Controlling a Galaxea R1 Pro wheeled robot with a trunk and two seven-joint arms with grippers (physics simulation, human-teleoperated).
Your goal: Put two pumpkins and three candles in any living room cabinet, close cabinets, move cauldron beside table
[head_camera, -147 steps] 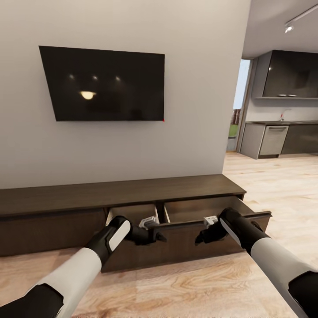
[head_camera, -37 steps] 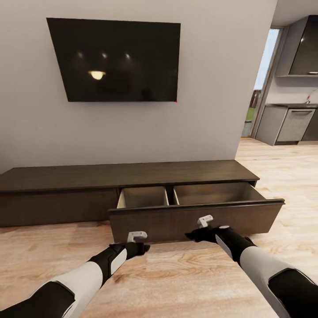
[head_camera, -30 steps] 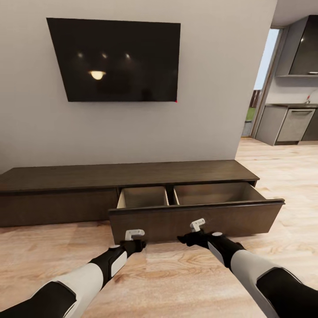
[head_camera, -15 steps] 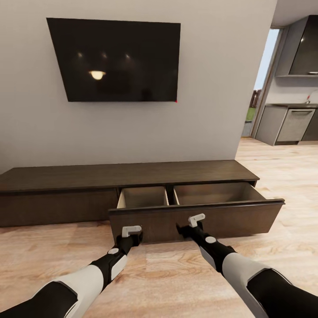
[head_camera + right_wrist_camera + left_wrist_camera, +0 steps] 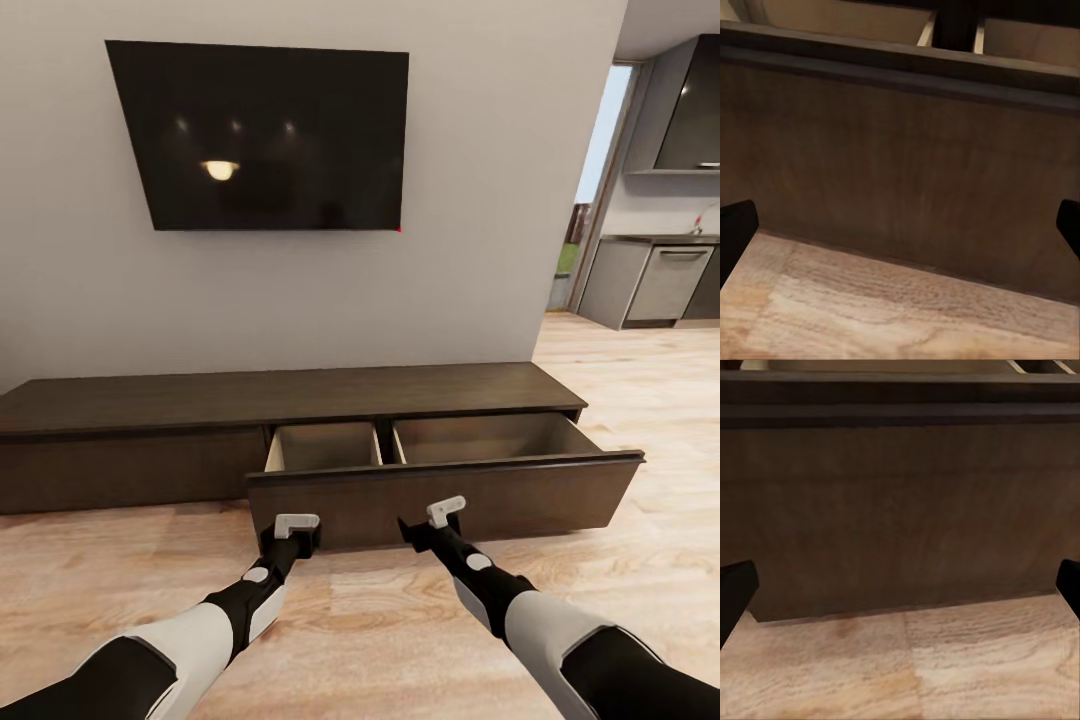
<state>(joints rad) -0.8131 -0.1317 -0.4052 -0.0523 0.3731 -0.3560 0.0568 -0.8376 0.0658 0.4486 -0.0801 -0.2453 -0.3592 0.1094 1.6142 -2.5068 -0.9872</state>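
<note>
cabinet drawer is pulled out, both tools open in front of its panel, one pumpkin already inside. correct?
Not quite: the head view shows both compartments of the open drawer of the cabinet with no pumpkin in their visible parts. Otherwise right: the left tool and right tool face its front panel, open.

Count: 1 cabinet (image 5: 200, 410), long low dark-brown unit; 1 drawer (image 5: 445, 495) pulled out, 2 pale-wood compartments inside; 2 arms, 2 grippers: left gripper (image 5: 296, 537), right gripper (image 5: 432, 527); 1 wall TV (image 5: 260, 135); 1 dishwasher (image 5: 682, 283) in kitchen behind
</note>
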